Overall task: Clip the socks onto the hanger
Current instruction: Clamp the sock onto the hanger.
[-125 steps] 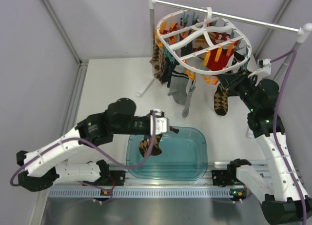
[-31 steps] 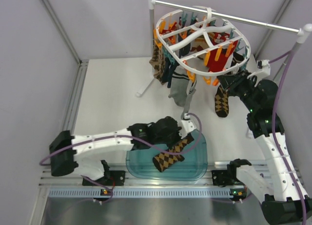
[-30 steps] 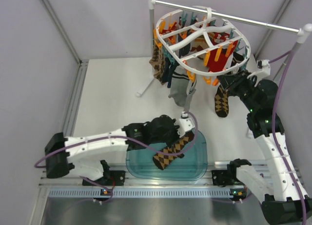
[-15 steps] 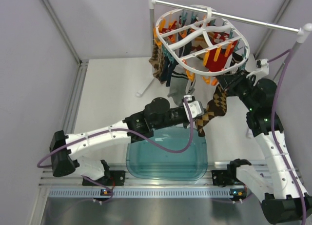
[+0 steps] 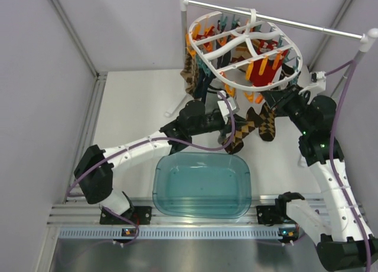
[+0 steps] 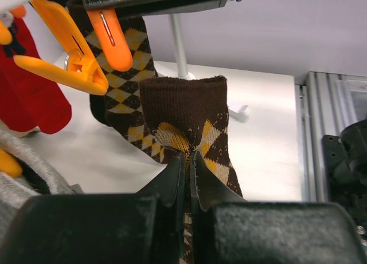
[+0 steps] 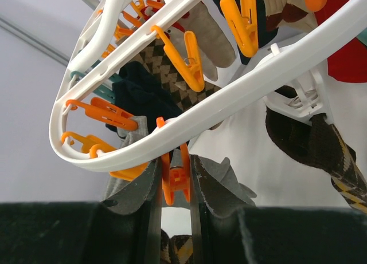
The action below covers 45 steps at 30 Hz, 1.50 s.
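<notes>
The white oval hanger (image 5: 245, 45) hangs from the rod with orange and teal clips. One checked brown-and-yellow sock (image 5: 269, 121) hangs clipped at its near right rim. My left gripper (image 5: 233, 127) is shut on the cuff of the second checked sock (image 5: 242, 133), held up just left of the hanging one. In the left wrist view the gripper (image 6: 188, 161) pinches the cuff (image 6: 183, 106) below an orange clip (image 6: 86, 69). My right gripper (image 5: 274, 97) is shut on an orange clip (image 7: 175, 175) on the hanger rim (image 7: 229, 98), squeezing it.
A teal bin (image 5: 202, 186) sits at the near table edge. The straight white rod (image 5: 277, 19) and its pole (image 5: 183, 48) carry the hanger. Red (image 6: 34, 98), grey (image 6: 23, 155) and dark socks hang from other clips.
My left arm has carried the checked sock from over the bin back to the hanger's near rim, beside the hanging sock. The right arm has stayed on the clip.
</notes>
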Each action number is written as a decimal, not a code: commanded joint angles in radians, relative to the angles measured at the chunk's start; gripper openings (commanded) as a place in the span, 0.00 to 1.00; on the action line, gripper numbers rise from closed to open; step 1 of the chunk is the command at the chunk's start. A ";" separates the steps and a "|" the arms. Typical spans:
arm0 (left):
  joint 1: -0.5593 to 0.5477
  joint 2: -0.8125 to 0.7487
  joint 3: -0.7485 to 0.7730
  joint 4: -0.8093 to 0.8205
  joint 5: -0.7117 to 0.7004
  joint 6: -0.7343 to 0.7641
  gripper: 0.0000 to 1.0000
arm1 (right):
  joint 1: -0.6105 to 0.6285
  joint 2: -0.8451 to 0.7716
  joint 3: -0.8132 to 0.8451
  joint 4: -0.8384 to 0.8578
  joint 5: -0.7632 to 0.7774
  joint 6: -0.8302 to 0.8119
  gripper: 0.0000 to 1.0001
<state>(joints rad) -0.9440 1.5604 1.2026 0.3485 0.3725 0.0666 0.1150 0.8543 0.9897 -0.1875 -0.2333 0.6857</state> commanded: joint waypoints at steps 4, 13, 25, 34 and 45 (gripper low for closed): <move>0.014 0.030 0.051 0.090 0.129 -0.114 0.00 | -0.005 -0.020 0.029 0.016 -0.018 0.021 0.00; 0.022 0.075 0.104 0.049 0.111 -0.100 0.00 | -0.003 -0.029 0.023 0.017 -0.029 0.018 0.00; 0.066 0.124 0.156 0.050 0.134 -0.163 0.00 | -0.005 -0.040 0.014 0.017 -0.037 0.002 0.00; 0.088 0.138 0.176 0.055 0.160 -0.195 0.00 | -0.003 -0.038 0.003 0.031 -0.040 -0.002 0.00; 0.090 0.118 0.161 0.086 0.203 -0.215 0.00 | -0.005 -0.037 -0.013 0.040 -0.031 -0.038 0.00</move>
<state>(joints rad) -0.8566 1.7046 1.3338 0.3557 0.5453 -0.1287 0.1150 0.8265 0.9863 -0.1795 -0.2642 0.6716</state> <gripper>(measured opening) 0.034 0.190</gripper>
